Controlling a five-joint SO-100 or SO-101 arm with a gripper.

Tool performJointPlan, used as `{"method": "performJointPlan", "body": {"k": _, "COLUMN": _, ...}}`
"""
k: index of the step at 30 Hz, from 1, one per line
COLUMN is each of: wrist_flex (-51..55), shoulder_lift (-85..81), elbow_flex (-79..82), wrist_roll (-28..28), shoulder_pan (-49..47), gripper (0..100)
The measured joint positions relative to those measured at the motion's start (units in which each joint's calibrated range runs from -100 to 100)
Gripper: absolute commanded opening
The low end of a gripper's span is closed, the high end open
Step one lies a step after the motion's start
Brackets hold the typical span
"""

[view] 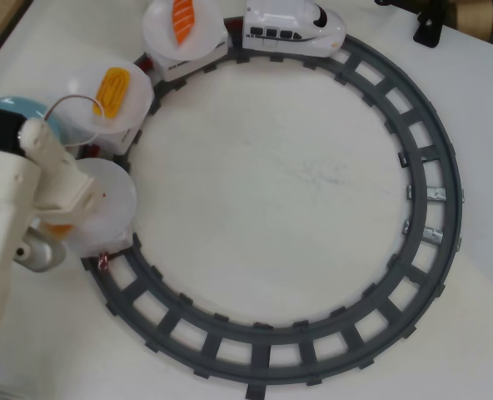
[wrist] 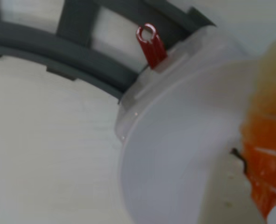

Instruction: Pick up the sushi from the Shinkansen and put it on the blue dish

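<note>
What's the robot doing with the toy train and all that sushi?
The robot arm is leaning over the last white plate of the Shinkansen, which sits on a round gray track. Its end effector is down at that plate, right by an orange sushi, but I can't tell whether it has grabbed it. Two other plates carry a yellow piece and an orange slab. The blue dish waits beside the train, mostly hidden behind the arm.

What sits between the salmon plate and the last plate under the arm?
In the overhead view, the plate with the yellow egg piece sits between the salmon plate and the last plate.
</note>
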Motion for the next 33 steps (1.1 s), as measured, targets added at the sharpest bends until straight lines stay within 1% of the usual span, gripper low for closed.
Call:
{"method": "performJointPlan", "body": {"k": 4, "wrist_flex": 0.8, "shoulder_lift": 0.0, "elbow_flex": -4.3, "wrist_roll": -0.2, "shoulder_pan": -1.1, "gripper": 3}}
{"method": "performJointPlan", "body": {"k": 9, "wrist_flex": 0.8, "shoulder_lift": 0.0, "elbow_flex": -4.9, "wrist_roll": -1.0, "shoulder_pan": -1.9, "gripper": 3}}
{"method": "performJointPlan", "body": {"k": 20, "wrist_flex": 0.8, "shoulder_lift": 1.0, "elbow_flex": -7.9, "wrist_roll": -6.1, "shoulder_pan": -15.9, "gripper": 5}}
{"method": "performJointPlan", "body": {"k": 25, "wrist_flex": -0.3, "shoulder_lift": 8.3, "elbow_flex": -12.5, "wrist_roll": -7.9, "shoulder_pan": -18.7, "gripper": 5}}
{"method": "performJointPlan", "body": {"k": 33, "wrist_flex": 0.3, "shoulder_lift": 22.6, "elbow_flex": -30.6, "wrist_roll": -10.1, "shoulder_pan": -23.0, "gripper": 5}}
